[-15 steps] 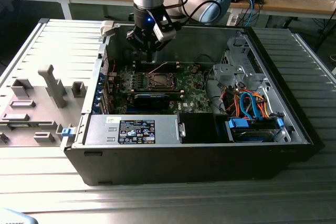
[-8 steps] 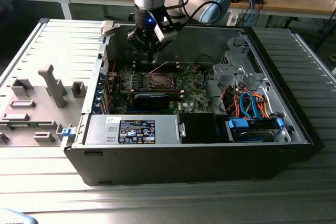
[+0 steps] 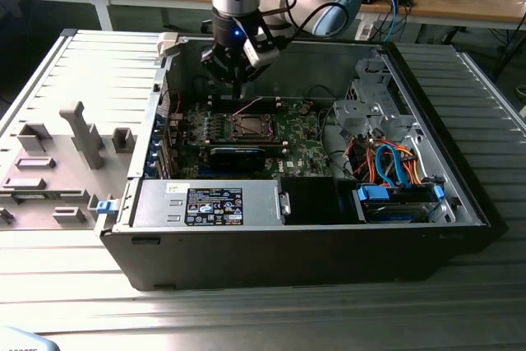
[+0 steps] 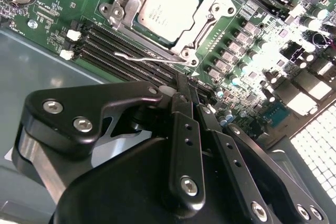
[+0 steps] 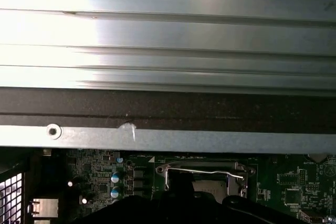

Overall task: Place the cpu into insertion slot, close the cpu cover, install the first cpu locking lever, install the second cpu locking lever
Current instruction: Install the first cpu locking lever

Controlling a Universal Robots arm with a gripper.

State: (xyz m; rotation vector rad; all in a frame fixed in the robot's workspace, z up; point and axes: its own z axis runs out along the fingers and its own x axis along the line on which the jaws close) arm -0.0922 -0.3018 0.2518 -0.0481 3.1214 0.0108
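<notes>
The cpu (image 4: 168, 4), a flat silver square, lies in the socket on the green motherboard (image 3: 296, 141). The cpu cover (image 4: 210, 22), a silvery frame, lies flat around it. A thin wire locking lever (image 4: 149, 56) runs along the socket's edge nearest my fingers, and it also shows in the first wrist view as the lever (image 5: 205, 171). In the exterior view a thin rod (image 3: 251, 105) slants up from the socket (image 3: 246, 127). My gripper (image 3: 237, 90) hangs just above and behind the socket. In the second wrist view the gripper (image 4: 185, 85) has its black fingers pressed together, holding nothing.
The open computer case (image 3: 460, 203) walls the board in on all sides. A power supply (image 3: 214, 205) sits at the front, and a drive cage with orange and blue cables (image 3: 394, 168) at the exterior view's right. A grey fixture tray (image 3: 57, 162) lies outside, left. Memory slots (image 4: 113, 43) border the socket.
</notes>
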